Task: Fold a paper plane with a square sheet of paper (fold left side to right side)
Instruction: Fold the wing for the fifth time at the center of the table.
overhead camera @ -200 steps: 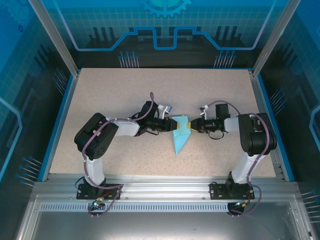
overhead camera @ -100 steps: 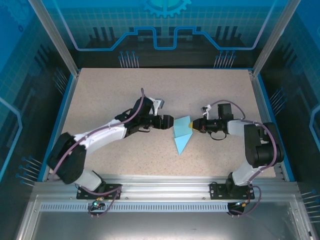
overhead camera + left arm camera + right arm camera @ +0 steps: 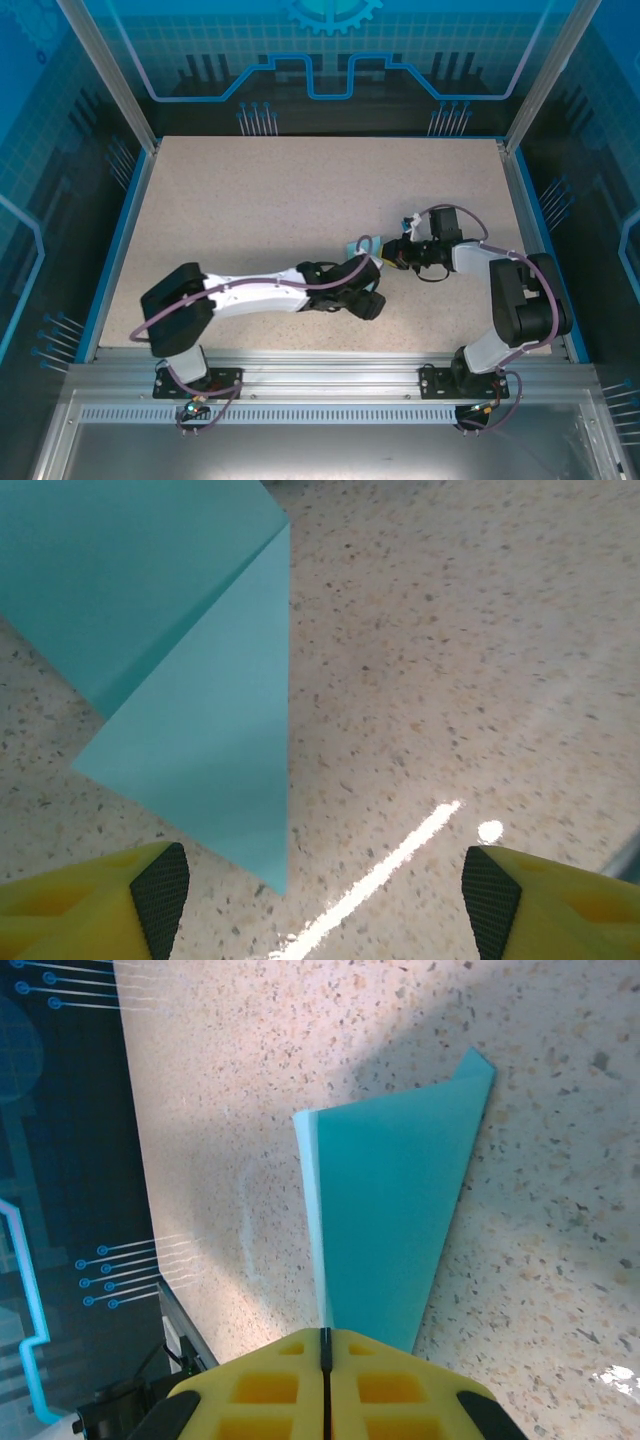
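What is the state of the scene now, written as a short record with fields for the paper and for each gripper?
folded paper: light blue, creased, tapering to a point, lying on the table
left gripper: open, over the paper's pointed tip, gripping nothing
right gripper: shut on one edge of the paper

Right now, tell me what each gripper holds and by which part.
The right gripper is shut on the folded blue paper, pinching its narrow end nearest the fingers. The left gripper is open over the paper's pointed tip and holds nothing.
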Robot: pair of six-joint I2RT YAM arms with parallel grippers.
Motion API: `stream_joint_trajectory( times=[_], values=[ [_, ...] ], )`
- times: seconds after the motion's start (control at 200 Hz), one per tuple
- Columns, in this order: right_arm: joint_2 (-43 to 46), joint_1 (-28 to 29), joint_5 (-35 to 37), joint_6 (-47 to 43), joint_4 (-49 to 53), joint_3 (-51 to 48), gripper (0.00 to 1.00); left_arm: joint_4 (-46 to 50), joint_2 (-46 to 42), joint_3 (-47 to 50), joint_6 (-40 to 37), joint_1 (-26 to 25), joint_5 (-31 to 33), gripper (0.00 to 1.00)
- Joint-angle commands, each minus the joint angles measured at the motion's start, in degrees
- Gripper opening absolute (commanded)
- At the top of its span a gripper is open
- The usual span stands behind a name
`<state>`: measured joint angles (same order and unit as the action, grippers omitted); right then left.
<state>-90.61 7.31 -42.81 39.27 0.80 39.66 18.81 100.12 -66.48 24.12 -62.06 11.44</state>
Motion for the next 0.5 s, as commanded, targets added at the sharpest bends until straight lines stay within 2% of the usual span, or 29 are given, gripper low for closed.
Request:
stream_joint_trajectory(
  times=[0.0, 0.235, 0.49],
  values=[
    [-1.2, 1.3, 1.9, 2.3, 1.9, 0.5, 0.07, 6.5, 4.2, -6.2, 1.4, -0.4, 6.5, 0.76],
    [-2.8, 1.8, 2.1, 2.6, 1.8, 1.0, 0.07, 10.8, 11.5, -11.5, 1.7, -0.8, 9.9, 0.74],
    [-4.1, 2.0, 2.3, 2.5, 1.8, 1.6, 0.07, 14.0, 16.2, -15.7, 0.1, -1.1, 12.6, 0.67]
  ],
)
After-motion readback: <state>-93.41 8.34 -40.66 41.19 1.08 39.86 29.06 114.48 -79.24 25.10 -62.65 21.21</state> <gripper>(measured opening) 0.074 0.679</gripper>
